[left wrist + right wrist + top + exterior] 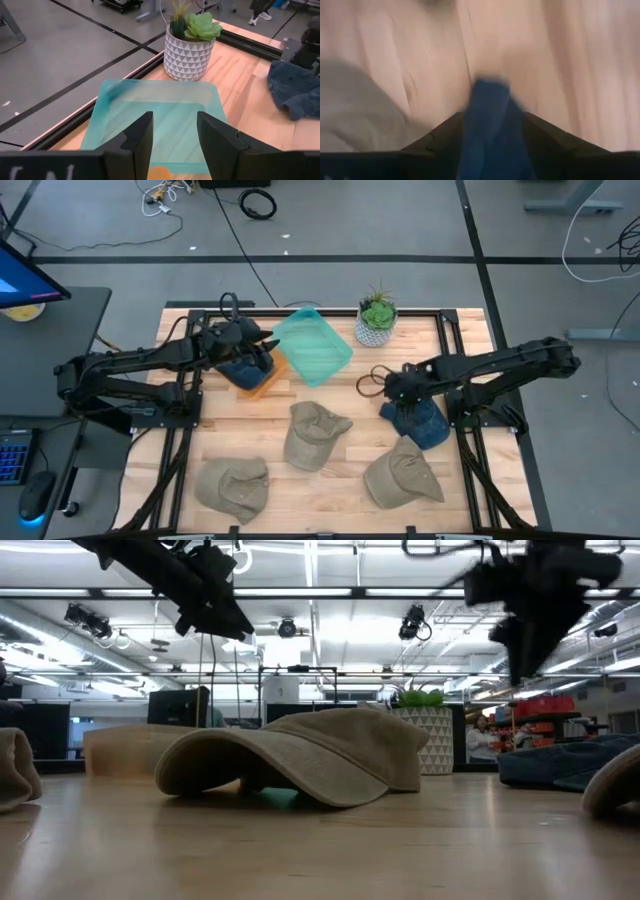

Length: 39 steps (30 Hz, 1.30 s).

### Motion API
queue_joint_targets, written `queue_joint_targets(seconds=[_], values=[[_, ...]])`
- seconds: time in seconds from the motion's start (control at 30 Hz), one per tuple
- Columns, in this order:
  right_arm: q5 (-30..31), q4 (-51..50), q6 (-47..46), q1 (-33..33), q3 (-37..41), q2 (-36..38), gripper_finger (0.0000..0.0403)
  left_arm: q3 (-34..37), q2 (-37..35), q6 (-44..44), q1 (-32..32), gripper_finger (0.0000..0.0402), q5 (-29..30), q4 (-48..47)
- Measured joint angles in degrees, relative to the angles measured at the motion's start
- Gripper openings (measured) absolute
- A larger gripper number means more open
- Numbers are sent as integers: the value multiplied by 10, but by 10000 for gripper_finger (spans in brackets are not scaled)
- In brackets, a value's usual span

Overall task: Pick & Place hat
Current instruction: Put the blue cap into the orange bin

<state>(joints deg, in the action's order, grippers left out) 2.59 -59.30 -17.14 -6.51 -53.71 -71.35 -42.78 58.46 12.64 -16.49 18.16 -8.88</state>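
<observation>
A blue denim hat (418,423) lies on the table's right side, with my right gripper (398,394) over its far-left edge, part open. A second blue hat (245,368) sits in an orange tray (264,386). My left gripper (262,343) hovers open above that tray, its fingers (139,137) pointing at a teal tray (160,107). Three khaki hats rest crown-up on the wood: the middle hat (315,435), the near-left hat (233,485) and the near-right hat (400,475). My right gripper (487,117) is open above the blue hat, holding nothing, with a strip of the hat's cloth (487,97) showing between its two fingers. Which part of the hat this is cannot be told through the blur. The whole hat (570,762) lies on the table.
A potted succulent (376,320) in a white patterned pot stands at the far edge, between the teal tray (312,345) and the right arm. The middle khaki hat (300,755) fills the centre of the low view. Bare wood shows between the hats.
</observation>
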Motion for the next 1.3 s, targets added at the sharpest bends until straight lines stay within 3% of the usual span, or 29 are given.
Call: queue_joint_targets(seconds=[0.13,0.27,0.5,0.97,1.13,1.3], values=[[-53,-59,-36,-14,0,-30,203,0,0,0,0,156,0,0],[-105,-53,-56,-27,6,-51,203,0,0,0,0,156,0,0],[-74,-55,-73,-39,39,-75,203,0,0,-4,0,156,0,0],[-74,61,-100,-38,145,-75,200,0,0,-4,0,156,0,0],[-72,77,-128,-37,138,-76,148,0,0,-2,0,156,0,0],[-83,74,-139,-37,120,-76,36,0,0,2,2,155,-4,1]])
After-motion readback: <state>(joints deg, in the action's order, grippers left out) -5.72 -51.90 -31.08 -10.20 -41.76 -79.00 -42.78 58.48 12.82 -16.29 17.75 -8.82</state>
